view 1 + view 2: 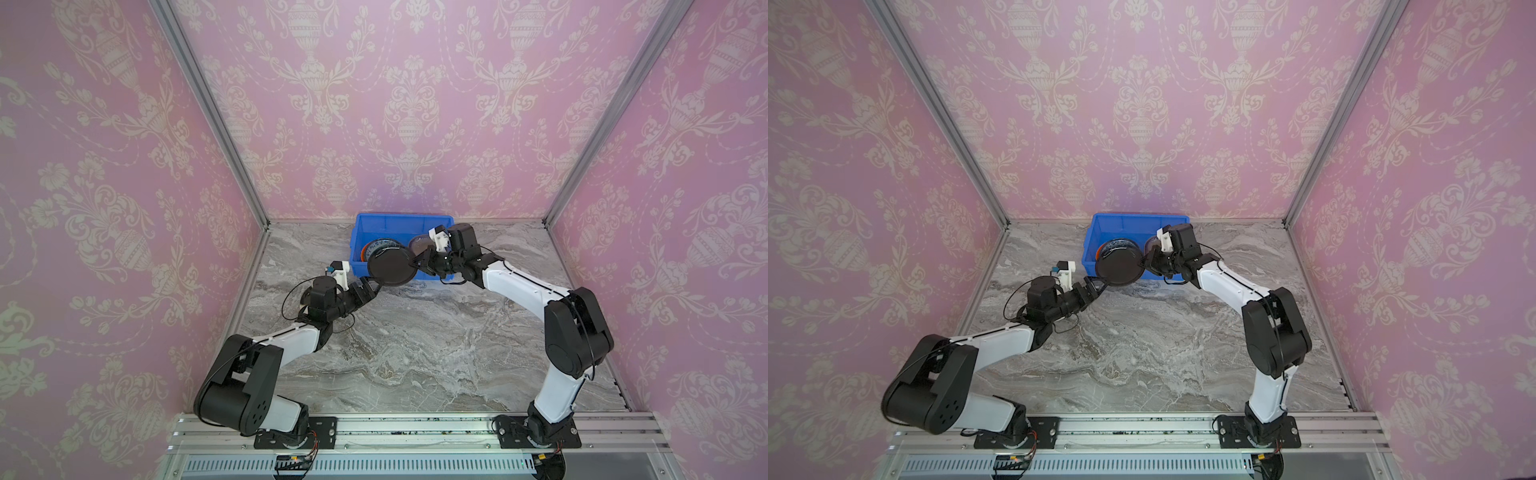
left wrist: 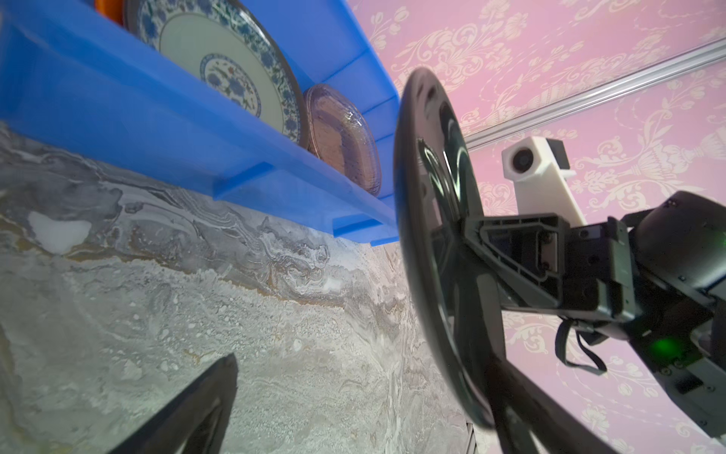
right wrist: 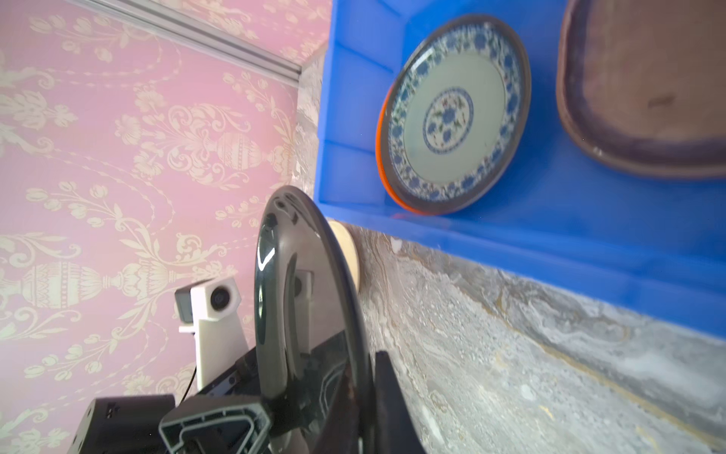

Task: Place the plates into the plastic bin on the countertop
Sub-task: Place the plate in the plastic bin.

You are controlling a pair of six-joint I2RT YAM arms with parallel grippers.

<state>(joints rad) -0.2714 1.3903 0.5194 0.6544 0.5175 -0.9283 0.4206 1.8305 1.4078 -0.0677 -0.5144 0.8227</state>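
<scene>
Pink urn-patterned wallpaper (image 1: 411, 104) rises beyond my right pincer (image 1: 417, 262) — aluminium posts (image 1: 212, 112) climb well off to either side.

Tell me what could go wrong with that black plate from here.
The right gripper grips the black plate only by its rim, so it might slip or swing. The open left gripper sits close to its edge and could knock it. Lowered carelessly, it may clip the blue bin.

Laboratory robot test cell dressed as a home: pink damask wallpaper panels (image 1: 415, 104), aluminium frame rails (image 1: 210, 112), marble-veined worktop (image 1: 415, 340).
</scene>
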